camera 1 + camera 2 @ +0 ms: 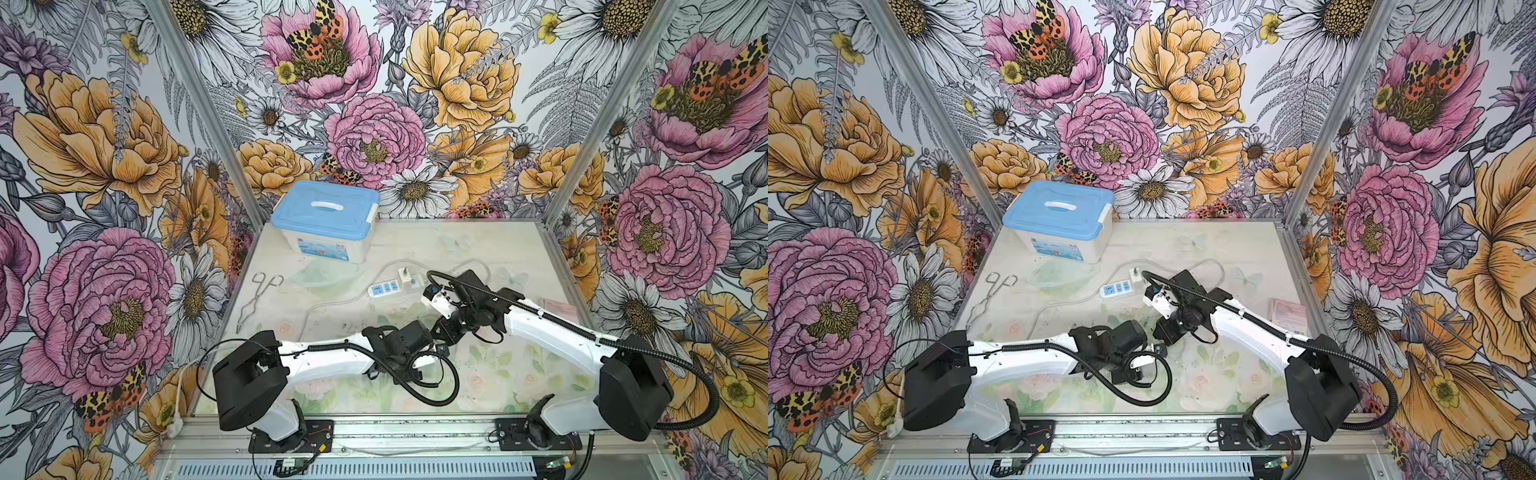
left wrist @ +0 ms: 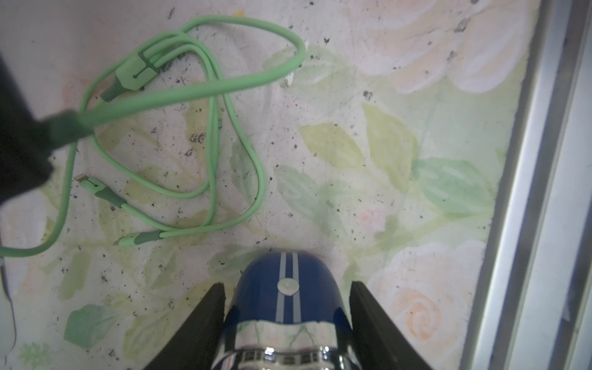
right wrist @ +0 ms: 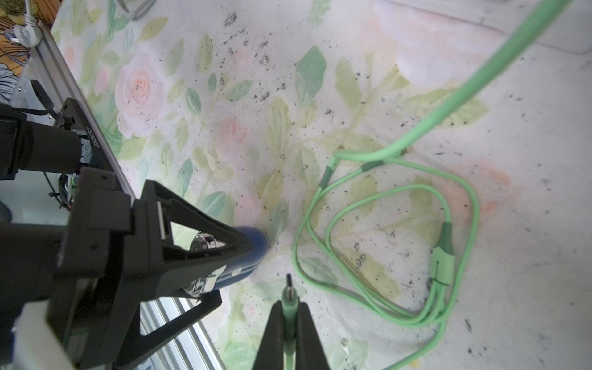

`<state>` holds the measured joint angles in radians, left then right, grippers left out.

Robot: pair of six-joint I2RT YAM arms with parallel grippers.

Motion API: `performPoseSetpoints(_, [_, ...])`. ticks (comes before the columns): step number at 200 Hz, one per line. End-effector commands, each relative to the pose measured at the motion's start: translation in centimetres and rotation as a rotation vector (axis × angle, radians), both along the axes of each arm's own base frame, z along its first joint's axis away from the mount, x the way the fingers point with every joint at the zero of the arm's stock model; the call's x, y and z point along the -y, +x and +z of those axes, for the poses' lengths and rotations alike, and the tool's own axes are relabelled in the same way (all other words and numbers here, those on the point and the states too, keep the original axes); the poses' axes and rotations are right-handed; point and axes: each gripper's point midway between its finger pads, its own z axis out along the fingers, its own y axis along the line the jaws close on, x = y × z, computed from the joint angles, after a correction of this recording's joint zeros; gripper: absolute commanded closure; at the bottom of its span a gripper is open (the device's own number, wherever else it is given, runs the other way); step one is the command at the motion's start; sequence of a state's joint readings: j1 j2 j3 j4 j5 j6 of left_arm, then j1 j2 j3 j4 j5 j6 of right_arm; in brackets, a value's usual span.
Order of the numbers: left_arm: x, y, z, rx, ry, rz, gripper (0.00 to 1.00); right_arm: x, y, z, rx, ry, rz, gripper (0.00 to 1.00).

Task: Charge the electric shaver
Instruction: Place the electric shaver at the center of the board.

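The electric shaver (image 2: 288,304), dark blue with two light stripes and a silver head, sits between the fingers of my left gripper (image 2: 286,285), which is shut on its sides. Its rounded blue end (image 3: 246,262) points down toward the table. My right gripper (image 3: 290,304) is shut on the round-pin plug (image 3: 289,288) of a green cable (image 3: 448,256). The pin's tip is a short gap from the shaver's blue end, not touching. The cable's remaining loops and other connectors (image 2: 211,144) lie on the table. In both top views the grippers meet near the table's middle (image 1: 440,338) (image 1: 1160,340).
A white power strip (image 1: 384,287) with a white adapter (image 1: 405,275) lies behind the grippers. A blue-lidded box (image 1: 324,212) stands at the back left, metal tongs (image 1: 257,299) at the left, a clear mask with tubing (image 1: 320,276) between, and a pink packet (image 1: 559,307) at the right.
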<state>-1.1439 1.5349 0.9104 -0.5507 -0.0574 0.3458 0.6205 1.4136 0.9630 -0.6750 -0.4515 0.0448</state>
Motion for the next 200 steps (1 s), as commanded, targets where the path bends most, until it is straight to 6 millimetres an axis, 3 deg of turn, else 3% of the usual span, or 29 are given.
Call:
performPoseSetpoints(1, [-0.8, 0.6, 0.0, 0.007, 0.042, 0.174, 1.0, -0.3, 0.4, 0.6, 0.03, 0.016, -0.009, 1.0])
performPoseSetpoints(32, [0.0, 0.9, 0.1, -0.024, 0.0, 0.289, 1.0, -0.2, 0.6, 0.7, 0.041, 0.01, -0.016, 1.0])
performPoseSetpoints(67, [1.2, 1.2, -0.1, -0.026, -0.174, 0.411, 1.0, 0.0, 0.6, 0.6, 0.043, 0.001, -0.024, 1.0])
performPoseSetpoints(103, [-0.3, 1.3, -0.8, -0.018, -0.302, 0.503, 1.0, 0.0, 0.8, 0.7, 0.047, 0.0, -0.029, 1.0])
performPoseSetpoints(142, [-1.7, 0.7, -1.5, -0.034, -0.281, 0.521, 0.65, -0.1, 1.0, 0.8, 0.045, 0.0, -0.04, 1.0])
performPoseSetpoints(200, [-3.1, -1.2, -4.7, -0.092, -0.201, 0.546, 0.47, 0.1, 1.0, 1.0, 0.051, -0.003, -0.055, 1.0])
